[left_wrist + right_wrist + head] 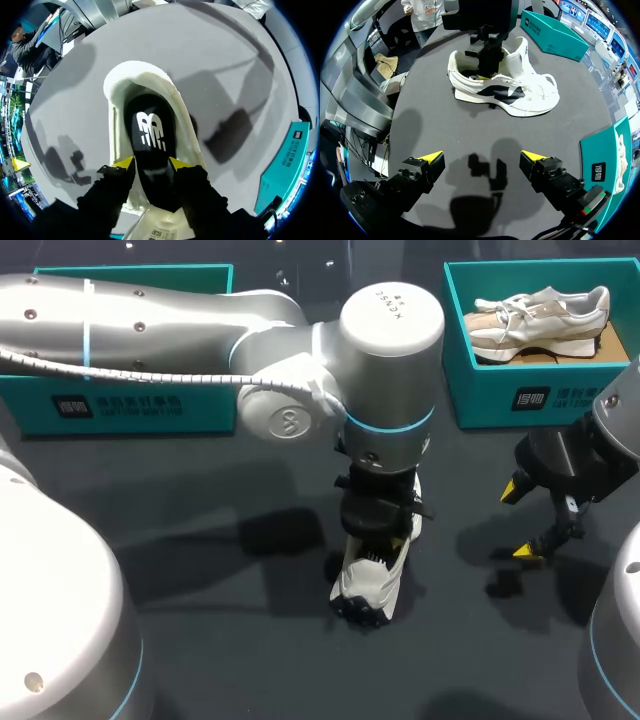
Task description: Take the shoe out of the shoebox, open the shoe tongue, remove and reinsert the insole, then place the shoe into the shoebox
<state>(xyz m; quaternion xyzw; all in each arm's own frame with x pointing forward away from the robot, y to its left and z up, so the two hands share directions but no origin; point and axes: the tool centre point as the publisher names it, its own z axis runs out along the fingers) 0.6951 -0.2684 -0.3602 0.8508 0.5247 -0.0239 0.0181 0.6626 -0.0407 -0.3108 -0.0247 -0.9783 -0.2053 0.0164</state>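
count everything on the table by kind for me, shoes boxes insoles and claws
shoeboxes: 2, left shoebox and right shoebox, both teal
shoes: 2, loose shoe and boxed shoe, both white
insoles: 1, black insole inside the loose shoe
claws: 2, left claw and right claw
total: 7

Dark table (220, 640): shoe (372, 578) (white), two shoeboxes (480, 395).

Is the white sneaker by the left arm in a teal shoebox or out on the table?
Out. The white sneaker stands on the dark table under the left gripper, no box around it.
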